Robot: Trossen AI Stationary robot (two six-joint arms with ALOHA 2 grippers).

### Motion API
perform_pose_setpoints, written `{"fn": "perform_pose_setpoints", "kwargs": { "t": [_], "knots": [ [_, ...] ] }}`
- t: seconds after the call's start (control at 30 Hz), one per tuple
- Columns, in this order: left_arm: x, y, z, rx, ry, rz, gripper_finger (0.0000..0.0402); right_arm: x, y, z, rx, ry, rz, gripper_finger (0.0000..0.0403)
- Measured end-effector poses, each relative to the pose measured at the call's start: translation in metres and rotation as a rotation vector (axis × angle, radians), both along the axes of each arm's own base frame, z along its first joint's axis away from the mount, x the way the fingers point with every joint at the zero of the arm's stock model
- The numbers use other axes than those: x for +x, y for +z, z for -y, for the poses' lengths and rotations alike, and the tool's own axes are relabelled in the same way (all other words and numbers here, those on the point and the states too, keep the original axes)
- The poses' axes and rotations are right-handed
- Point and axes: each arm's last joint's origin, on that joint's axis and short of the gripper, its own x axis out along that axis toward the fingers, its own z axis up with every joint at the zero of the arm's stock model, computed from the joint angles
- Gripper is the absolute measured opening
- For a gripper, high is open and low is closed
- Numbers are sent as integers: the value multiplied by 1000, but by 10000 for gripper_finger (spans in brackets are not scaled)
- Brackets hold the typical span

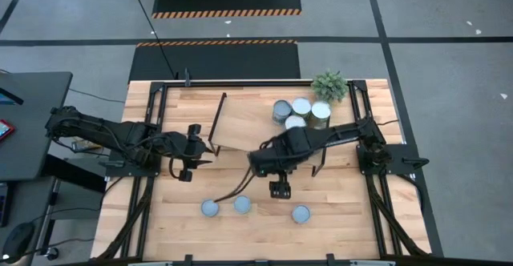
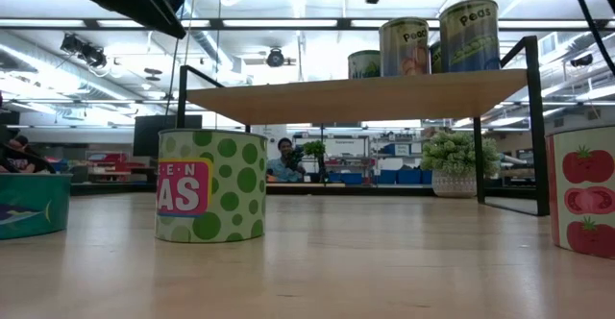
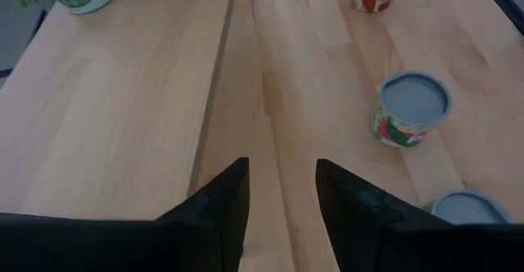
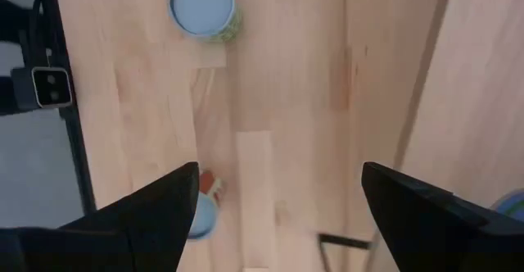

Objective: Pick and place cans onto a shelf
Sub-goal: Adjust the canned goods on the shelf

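The shelf (image 1: 244, 123) is a light-wood board on black legs at the table's far middle. Several cans (image 1: 301, 106) stand upright on its right end, seen from below in the low view (image 2: 469, 36). Three more cans stand on the tabletop near the front edge: one at the left (image 1: 210, 208), one in the middle (image 1: 242, 204), one at the right (image 1: 300, 214). My right gripper (image 1: 279, 189) hangs open above the table, pointing down between the middle and right cans, with nothing between its fingers (image 4: 278, 190). My left gripper (image 1: 200, 149) waits partly shut beside the shelf's left end (image 3: 282, 198).
A small potted plant (image 1: 329, 86) stands at the far right behind the shelf. Black frame rails (image 1: 377, 158) run along both table sides. Bare tabletop lies between the shelf and the front cans. A person (image 2: 283, 160) shows in the room far behind.
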Motion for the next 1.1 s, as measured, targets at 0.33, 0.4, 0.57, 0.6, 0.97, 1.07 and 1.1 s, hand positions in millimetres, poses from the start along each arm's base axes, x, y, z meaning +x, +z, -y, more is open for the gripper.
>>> {"fn": "perform_pose_setpoints", "kwargs": {
  "t": [0.33, 0.4, 0.57, 0.6, 0.97, 1.07, 1.1],
  "knots": [
    [1, 1, 0, -175, 142, 19, 148, -48, 14, -4, -98, -78, 10, 348],
    [1, 1, 0, -237, 189, 26, 148, -63, 20, 1, -116, -92, 21, 348],
    [4, 4, 1, -439, 333, 65, 148, -92, 26, 9, -117, -108, 40, 348],
    [4, 5, 1, -471, 350, 76, 148, -95, 26, 9, -114, -104, 44, 348],
    [6, 7, 2, -653, 464, 110, 148, -115, -12, 8, -224, -39, -104, 348],
    [6, 7, 2, -672, 477, 110, 148, -118, -15, 14, -229, -55, -105, 348],
    [6, 7, 2, -674, 478, 109, 148, -118, -16, 16, -229, -62, -104, 348]
  ]
}}
